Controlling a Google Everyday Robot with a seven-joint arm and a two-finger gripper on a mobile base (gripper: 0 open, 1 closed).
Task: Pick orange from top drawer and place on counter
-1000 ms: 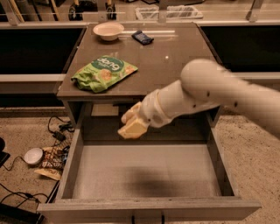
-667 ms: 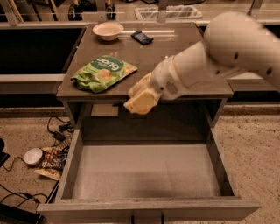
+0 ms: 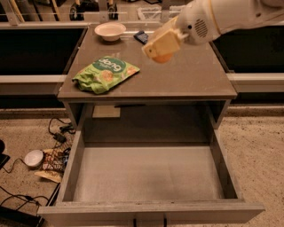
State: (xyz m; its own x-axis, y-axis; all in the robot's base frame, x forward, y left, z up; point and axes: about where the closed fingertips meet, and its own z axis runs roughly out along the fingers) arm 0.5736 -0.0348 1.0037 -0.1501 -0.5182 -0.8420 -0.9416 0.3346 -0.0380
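The small round orange fruit (image 3: 163, 58) peeks out beneath the cream two-finger gripper (image 3: 161, 49), which is clamped on it above the glossy grey-brown counter (image 3: 195, 75), to the right of a crumpled green snack bag (image 3: 105, 73). A white bowl (image 3: 110, 31) sits at the counter's far edge. Below, the wide grey top drawer (image 3: 146, 173) stands pulled open.

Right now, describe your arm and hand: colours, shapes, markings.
The arm is a thick, rounded, smooth white shell with a round grille of small holes near the wrist. The hand, above the counter, is blocky and pale cream-yellow. No cables show.
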